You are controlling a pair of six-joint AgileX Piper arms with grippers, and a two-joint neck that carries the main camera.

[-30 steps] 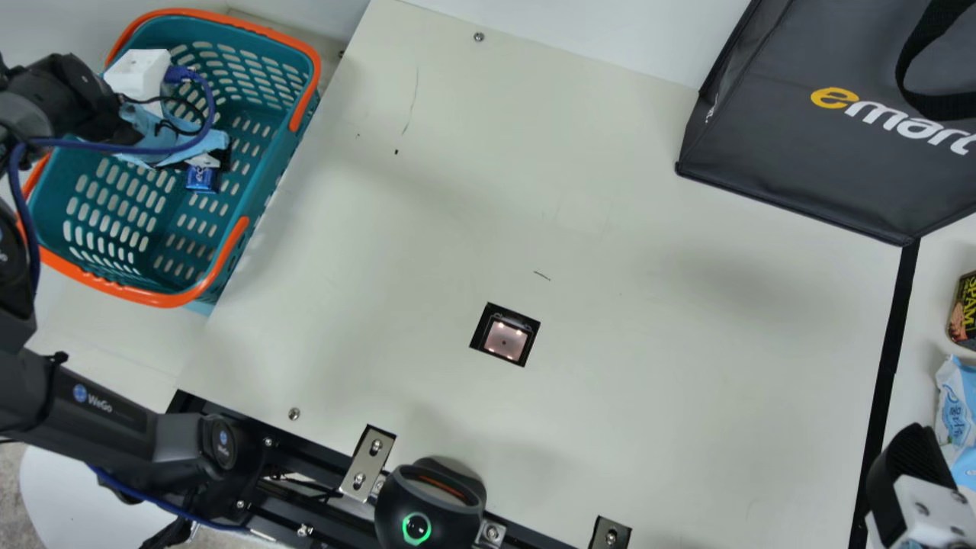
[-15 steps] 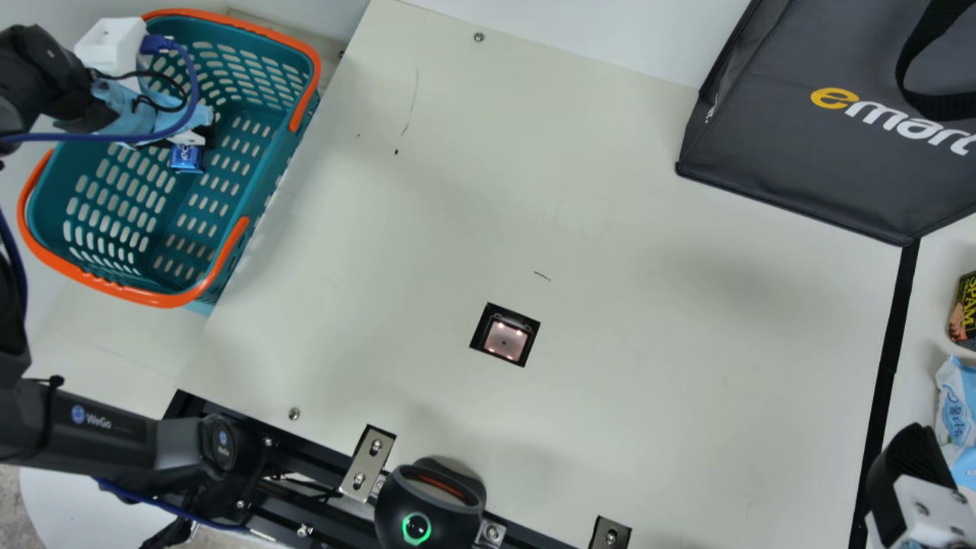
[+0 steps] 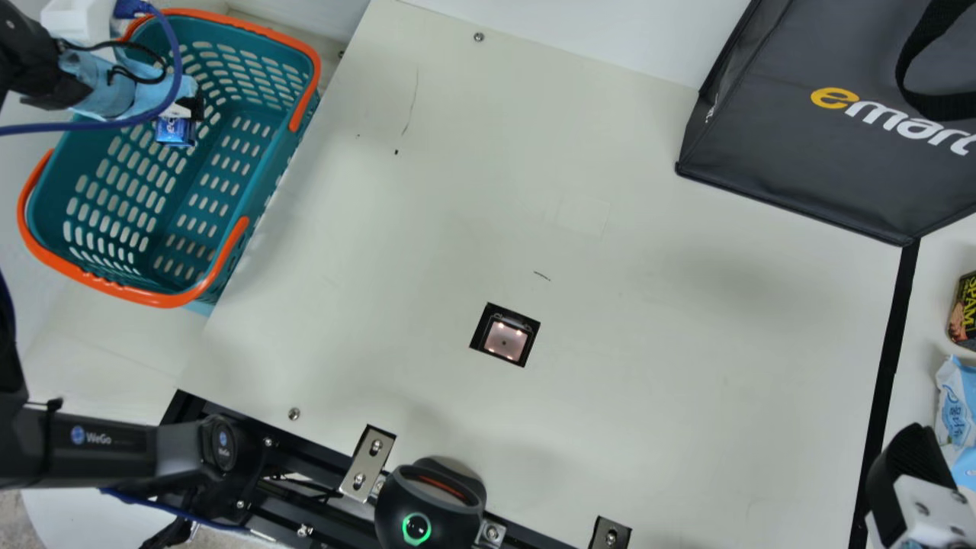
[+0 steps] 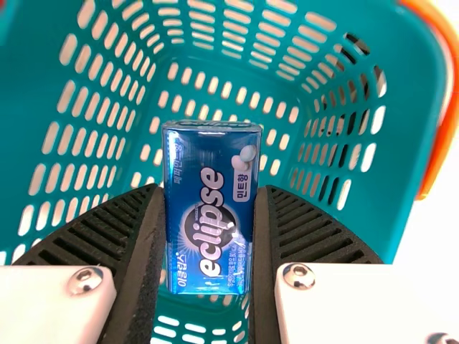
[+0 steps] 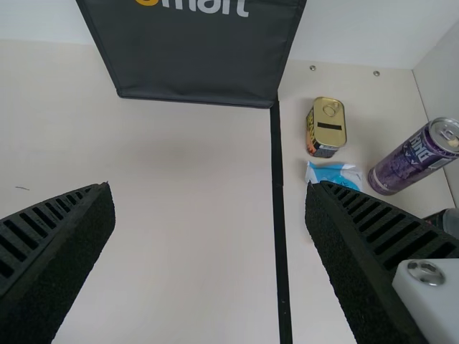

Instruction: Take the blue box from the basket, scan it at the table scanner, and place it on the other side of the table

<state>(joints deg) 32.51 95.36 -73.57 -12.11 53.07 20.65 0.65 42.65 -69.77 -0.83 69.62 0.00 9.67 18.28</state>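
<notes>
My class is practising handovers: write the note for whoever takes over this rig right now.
Left gripper: closed on the blue box, at the basket; whether the box clears the rim, I can't tell.
Right gripper: open, nothing held, over the table near the black strip.
Done: box grasped.
To do: bring it to the scanner in the tabletop, scan it, place it on the other side.

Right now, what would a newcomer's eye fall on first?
Probably the teal basket at the main view's left, where the left claw grips a shiny blue box. Next come the big dark shopping bag, upper right, and the lit scanner window in the cream table.
</notes>
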